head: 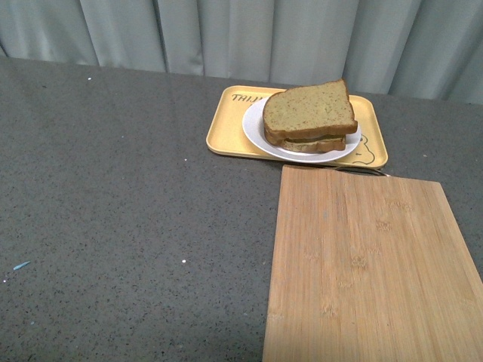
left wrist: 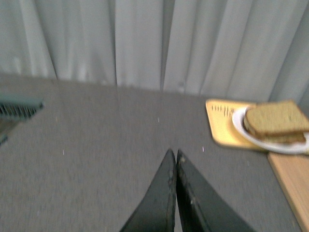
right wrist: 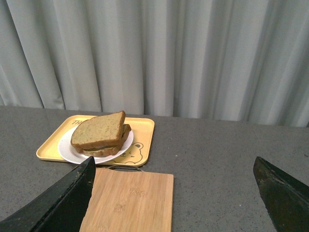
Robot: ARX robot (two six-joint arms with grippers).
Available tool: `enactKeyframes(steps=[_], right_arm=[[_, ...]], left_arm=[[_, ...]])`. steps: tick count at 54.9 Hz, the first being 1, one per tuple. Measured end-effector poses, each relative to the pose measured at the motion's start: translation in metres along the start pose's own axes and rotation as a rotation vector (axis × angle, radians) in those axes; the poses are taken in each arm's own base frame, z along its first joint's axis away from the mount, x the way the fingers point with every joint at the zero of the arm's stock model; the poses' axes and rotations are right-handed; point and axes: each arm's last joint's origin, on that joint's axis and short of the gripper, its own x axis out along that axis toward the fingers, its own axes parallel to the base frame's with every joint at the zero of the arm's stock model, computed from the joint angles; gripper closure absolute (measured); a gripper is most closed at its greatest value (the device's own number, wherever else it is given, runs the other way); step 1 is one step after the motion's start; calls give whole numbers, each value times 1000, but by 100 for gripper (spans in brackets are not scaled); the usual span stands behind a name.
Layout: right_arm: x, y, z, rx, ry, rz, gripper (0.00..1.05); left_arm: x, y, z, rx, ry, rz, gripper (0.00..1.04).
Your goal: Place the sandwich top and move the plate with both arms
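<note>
1. Fingers (left wrist: 170, 193) of our black left gripper (left wrist: 175, 153) sit pressed together, empty, at the lower centre of the left wrist view.
2. Upper centre-right of the front view: the tan-brown speckled sandwich top (head: 310, 109) lies on the stack on the round white plate (head: 254, 128), inside the rectangular yellow tray (head: 223, 136).
3. Below them spreads the bamboo cutting board (head: 370, 271).
4. Our right gripper (right wrist: 175, 180) is spread wide, holding nothing.

Yellow tray (head: 226, 136), far side of the counter: dark lettering "TAIJI…" on its rim, remainder hidden.
</note>
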Motion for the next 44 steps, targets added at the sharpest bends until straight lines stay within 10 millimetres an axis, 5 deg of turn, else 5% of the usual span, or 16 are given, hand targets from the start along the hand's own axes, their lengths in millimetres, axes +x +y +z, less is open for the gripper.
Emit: enactKeyframes(steps=[13,40,44], right_arm=[[0,0,0,0,0,0,9],[0,0,0,0,0,0,9],[0,0,0,0,0,0,9]], left_arm=[[-5,0,1,0,-25,1,99],[-5,0,1,1,-26,1,5],[-5,0,1,1,-26,1,7]])
